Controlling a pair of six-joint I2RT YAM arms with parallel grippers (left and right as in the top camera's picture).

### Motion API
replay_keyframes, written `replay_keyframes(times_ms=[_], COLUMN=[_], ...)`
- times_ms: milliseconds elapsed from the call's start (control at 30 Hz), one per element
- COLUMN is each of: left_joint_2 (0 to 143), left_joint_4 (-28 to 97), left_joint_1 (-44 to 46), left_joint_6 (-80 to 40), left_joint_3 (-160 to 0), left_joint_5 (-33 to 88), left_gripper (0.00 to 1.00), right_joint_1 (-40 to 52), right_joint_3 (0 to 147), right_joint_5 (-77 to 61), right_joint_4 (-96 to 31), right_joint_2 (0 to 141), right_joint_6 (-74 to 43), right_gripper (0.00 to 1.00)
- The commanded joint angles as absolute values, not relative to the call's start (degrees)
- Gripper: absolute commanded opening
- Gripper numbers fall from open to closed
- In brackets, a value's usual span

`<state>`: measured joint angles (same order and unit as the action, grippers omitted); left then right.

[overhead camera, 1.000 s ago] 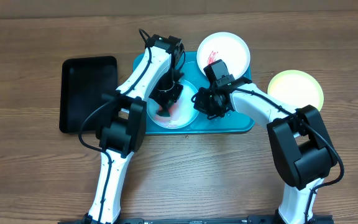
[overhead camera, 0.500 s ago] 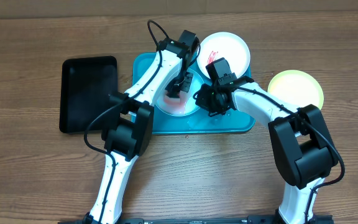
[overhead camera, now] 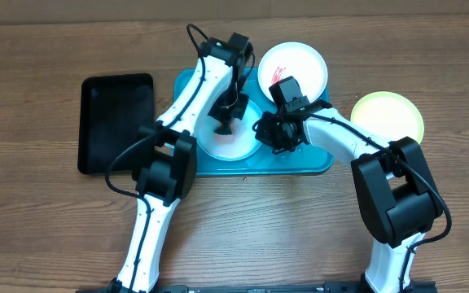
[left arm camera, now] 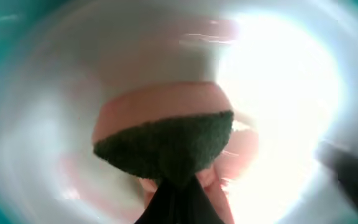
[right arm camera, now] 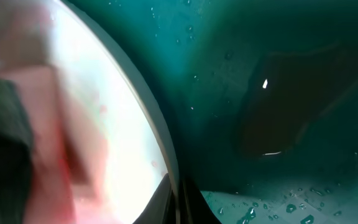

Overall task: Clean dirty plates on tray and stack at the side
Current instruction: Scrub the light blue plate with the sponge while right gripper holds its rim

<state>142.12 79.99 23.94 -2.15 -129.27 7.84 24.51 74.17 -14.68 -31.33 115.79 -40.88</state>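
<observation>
The pale mint plate (overhead camera: 236,146) lies inside the turquoise tray (overhead camera: 308,159), toward its left half, its glossy surface washed with a thin pink film where the red has spread. In the left wrist view it fills the frame, bright with glare on one side. The left gripper (overhead camera: 221,126) points down onto it with its jaws clenched on a sponge (left arm camera: 166,143) that has a dark green scouring face and a pink body, pressed flat against the plate. The right gripper (overhead camera: 265,134) sits at the plate's right edge, its jaws clamped on the rim, which in the right wrist view curves down from the upper left into the dark fingertips (right arm camera: 166,200). Beside it the tray floor is wet, with small drops (right arm camera: 291,208) scattered over it. The white plate (overhead camera: 304,73) rests at the tray's far right corner, overhanging the rim, with red smears (overhead camera: 279,72) on it, and the right arm crosses just in front of it. The yellow-green plate (overhead camera: 387,116) lies off the tray on the wooden table (overhead camera: 39,228), well to the right. A smaller black tray (overhead camera: 115,122) sits just left of the turquoise one. Both arms reach in over the tray and hide much of its middle.
</observation>
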Motion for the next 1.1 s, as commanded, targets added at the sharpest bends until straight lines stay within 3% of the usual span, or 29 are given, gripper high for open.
replay_keyframes(times_ms=[0, 133, 400, 533, 800, 1067], left_joint_2=[143.2, 143.2, 143.2, 143.2, 143.2, 143.3], left_joint_4=[80.1, 77.2, 72.4, 73.7, 84.2, 85.2], left_joint_1=[24.4, 24.4, 24.3, 24.3, 24.4, 24.7], left_joint_6=[9.6, 7.3, -9.8, -15.0, -16.8, 6.6], left_joint_3=[-130.8, -130.8, -130.5, -129.9, -129.5, -129.5], left_joint_5=[25.9, 20.3, -9.7, -17.5, -14.3, 16.8], left_gripper=[0.04, 0.04, 0.04, 0.04, 0.04, 0.04], right_joint_1=[24.8, 24.8, 24.8, 24.8, 24.8, 24.8], right_joint_3=[74.7, 74.7, 74.7, 74.7, 74.7, 74.7], right_joint_5=[-15.1, -15.1, -15.3, -15.3, -15.3, -15.4], right_joint_4=[-31.3, -31.4, -31.5, -31.6, -31.7, -31.7], right_joint_2=[116.0, 116.0, 116.0, 116.0, 116.0, 116.0], right_joint_6=[-40.0, -40.0, -40.0, -40.0, -40.0, -40.0], right_gripper=[0.04, 0.04, 0.04, 0.04, 0.04, 0.04])
